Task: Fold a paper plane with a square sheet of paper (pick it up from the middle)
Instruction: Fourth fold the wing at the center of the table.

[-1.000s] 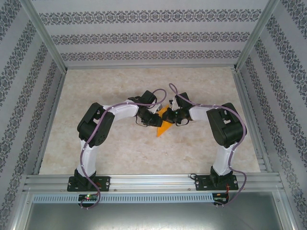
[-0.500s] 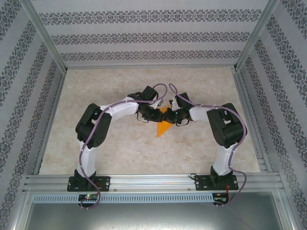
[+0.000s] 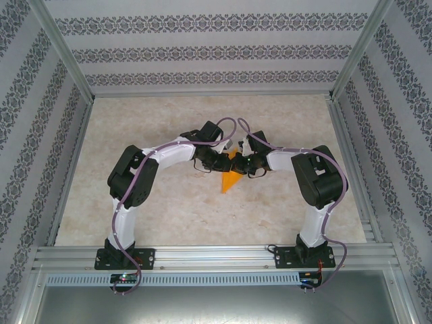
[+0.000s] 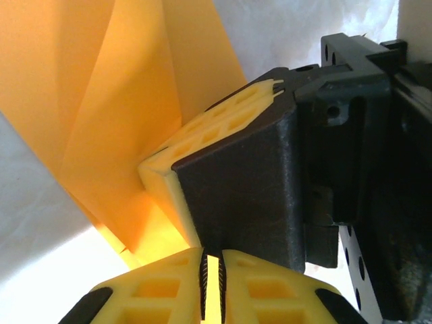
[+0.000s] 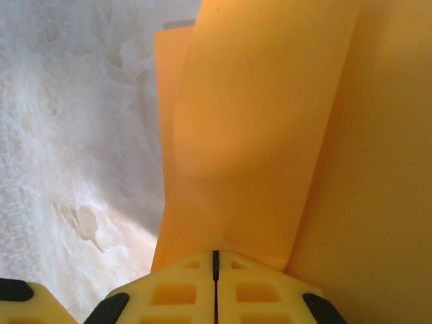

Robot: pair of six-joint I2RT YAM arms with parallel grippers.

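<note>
The paper plane [image 3: 231,179] is an orange pointed wedge held just above mid-table, tip toward the near-left. My two grippers meet over its far end. The left gripper [image 3: 227,161] comes in from the left and the right gripper [image 3: 241,163] from the right. In the left wrist view my left gripper [image 4: 211,280] has its pads almost together, with a thin orange-yellow strip showing between them. The creased paper plane [image 4: 101,101] rises at upper left, beside the right gripper's yellow and black finger [image 4: 223,142]. In the right wrist view my right gripper [image 5: 216,270] is shut on the lower edge of the paper plane [image 5: 263,128].
The pale marbled table [image 3: 169,209] is bare around the arms and also shows at the left of the right wrist view [image 5: 67,169]. Patterned walls with aluminium rails [image 3: 67,169] enclose it on three sides. The two wrists are nearly touching.
My left arm has swung right until its gripper is against the right gripper, and its jaws have narrowed but are still part open. The right arm has held still.
</note>
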